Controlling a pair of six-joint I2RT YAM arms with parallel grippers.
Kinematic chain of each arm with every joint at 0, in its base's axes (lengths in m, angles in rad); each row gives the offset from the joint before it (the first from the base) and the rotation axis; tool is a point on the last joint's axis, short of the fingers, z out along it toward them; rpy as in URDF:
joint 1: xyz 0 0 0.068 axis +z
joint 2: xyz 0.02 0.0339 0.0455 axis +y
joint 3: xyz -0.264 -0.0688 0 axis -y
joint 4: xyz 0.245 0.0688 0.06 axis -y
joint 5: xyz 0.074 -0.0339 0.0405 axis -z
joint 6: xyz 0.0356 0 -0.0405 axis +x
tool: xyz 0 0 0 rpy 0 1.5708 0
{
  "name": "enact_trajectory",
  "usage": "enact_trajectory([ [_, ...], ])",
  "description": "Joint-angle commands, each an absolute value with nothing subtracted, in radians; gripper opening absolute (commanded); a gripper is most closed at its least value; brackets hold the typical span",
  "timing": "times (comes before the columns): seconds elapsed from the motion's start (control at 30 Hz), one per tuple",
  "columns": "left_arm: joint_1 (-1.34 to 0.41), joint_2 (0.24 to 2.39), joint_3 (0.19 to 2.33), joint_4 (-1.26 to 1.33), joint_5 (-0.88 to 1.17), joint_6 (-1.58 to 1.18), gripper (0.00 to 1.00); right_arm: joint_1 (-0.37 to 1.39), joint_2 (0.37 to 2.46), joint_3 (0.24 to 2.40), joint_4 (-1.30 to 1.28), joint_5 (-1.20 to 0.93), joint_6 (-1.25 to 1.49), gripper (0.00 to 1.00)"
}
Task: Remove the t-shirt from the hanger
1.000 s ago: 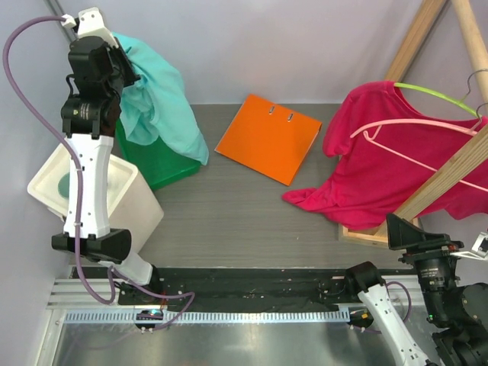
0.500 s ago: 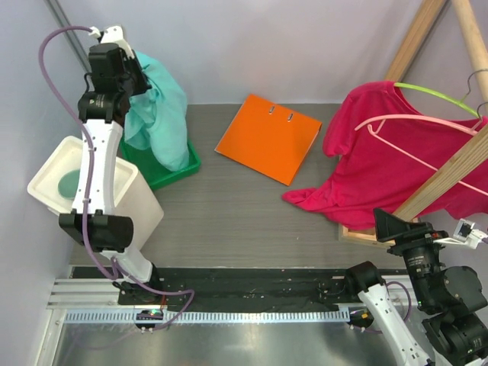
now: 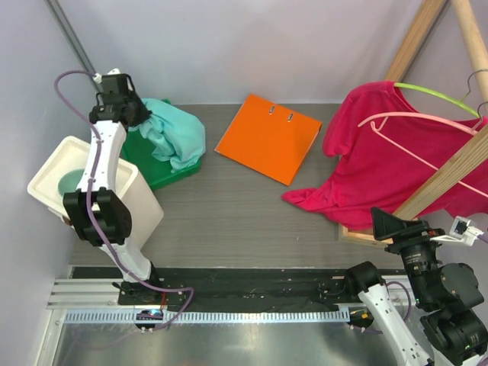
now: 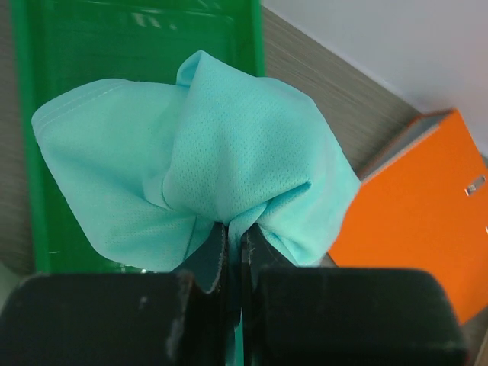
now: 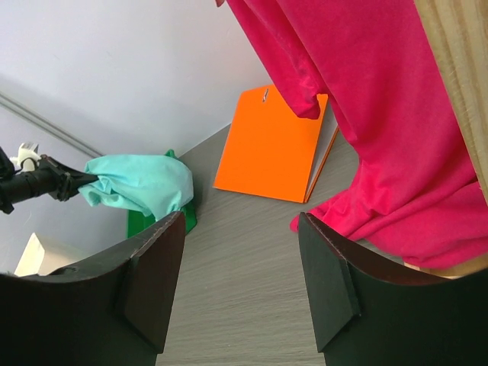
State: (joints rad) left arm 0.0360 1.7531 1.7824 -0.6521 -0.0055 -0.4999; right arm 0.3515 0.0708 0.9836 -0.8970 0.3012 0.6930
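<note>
Teal t-shirt (image 4: 229,152): bunched, clenched in left gripper (image 4: 235,236) over green tray (image 4: 137,38), apparently for deposit; right gripper (image 5: 240,217): spread, holding nothing, near magenta t-shirt (image 3: 381,160) on rack (image 3: 442,179).

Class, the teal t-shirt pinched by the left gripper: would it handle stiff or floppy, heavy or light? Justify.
Probably floppy: the teal t-shirt bunches into soft folds around the left gripper and sags over the green bin. Likely light: a thin mesh weave, held by one small pinch. It might slip if tugged: only a tuck is gripped.
</note>
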Motion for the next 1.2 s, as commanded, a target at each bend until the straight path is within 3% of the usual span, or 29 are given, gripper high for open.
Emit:
enact_trajectory([
  [0.0,0.104,1.684,1.798,-0.61,-0.126,-0.535,0.0,0.362,0.086,0.986,-0.856,0.31,0.67,0.66],
  [0.13,0.107,1.667,1.848,-0.634,-0.271,-0.467,0.0,0.365,0.087,0.983,-0.856,0.316,0.669,0.66],
  [0.57,0.009,1.784,1.925,-0.672,-0.46,-0.259,0.0,0.374,0.078,0.959,-0.854,0.322,0.673,0.66],
  [0.8,-0.028,1.857,1.896,-0.663,-0.243,-0.348,0.0,0.376,0.075,0.95,-0.851,0.322,0.681,0.67],
  [1.0,-0.048,1.983,2.035,-0.75,-0.128,-0.387,0.0,0.377,0.068,0.95,-0.854,0.328,0.676,0.67],
  [1.17,-0.04,2.034,2.04,-0.807,-0.189,-0.454,0.0,0.38,0.06,0.951,-0.859,0.333,0.677,0.66],
])
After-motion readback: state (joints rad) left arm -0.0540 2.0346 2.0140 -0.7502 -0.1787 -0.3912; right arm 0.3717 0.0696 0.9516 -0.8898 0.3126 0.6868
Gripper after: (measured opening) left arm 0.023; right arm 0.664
